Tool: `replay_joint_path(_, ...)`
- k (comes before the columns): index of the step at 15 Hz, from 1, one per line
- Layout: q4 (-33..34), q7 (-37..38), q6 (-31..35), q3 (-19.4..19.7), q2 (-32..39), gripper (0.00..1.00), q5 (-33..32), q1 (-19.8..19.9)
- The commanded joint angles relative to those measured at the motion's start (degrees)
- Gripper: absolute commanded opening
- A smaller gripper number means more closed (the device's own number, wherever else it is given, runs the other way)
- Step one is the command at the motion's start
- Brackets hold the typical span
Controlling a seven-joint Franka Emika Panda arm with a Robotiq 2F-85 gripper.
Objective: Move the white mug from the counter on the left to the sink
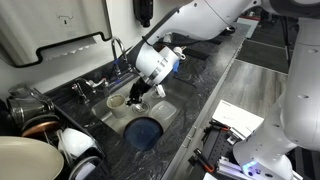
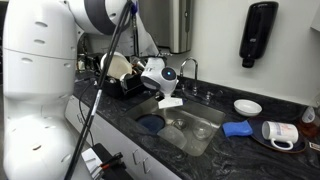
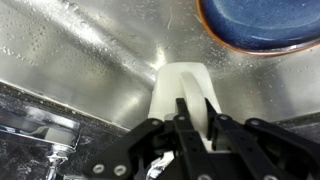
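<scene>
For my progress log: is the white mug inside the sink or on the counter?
Inside the sink. The white mug has steel basin all around it, near the blue dish. Resting or held: held.

I see a plain off-white painted wall (image 2: 215,35) behind the work area, with a black plastic wall-mounted dispenser (image 2: 258,33) hanging on it. Pale grey cabinet fronts (image 2: 150,162) run low down, and the light is soft and even.
</scene>
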State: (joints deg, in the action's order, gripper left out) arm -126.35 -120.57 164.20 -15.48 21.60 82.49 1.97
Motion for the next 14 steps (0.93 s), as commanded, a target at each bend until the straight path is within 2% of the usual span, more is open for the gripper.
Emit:
replay_joint_path(1, 6.60, -2.98, 1.04, -0.12, 6.01, 0.04, 2.01, 0.01)
replay_joint_path(9, 12.70, -0.27, 1.34, 0.27, 13.98, 0.04, -0.38, -0.94)
replay_joint_path(10, 12.76, 0.30, 1.36, 0.37, 14.25, 0.34, -0.97, -1.13)
replay_joint_path(11, 12.70, 0.68, 1.48, 0.39, 14.32, 0.44, -1.46, -1.34)
replay_joint_path(14, 12.01, 1.10, 2.09, 0.24, 13.26, 0.64, -2.05, -1.93)
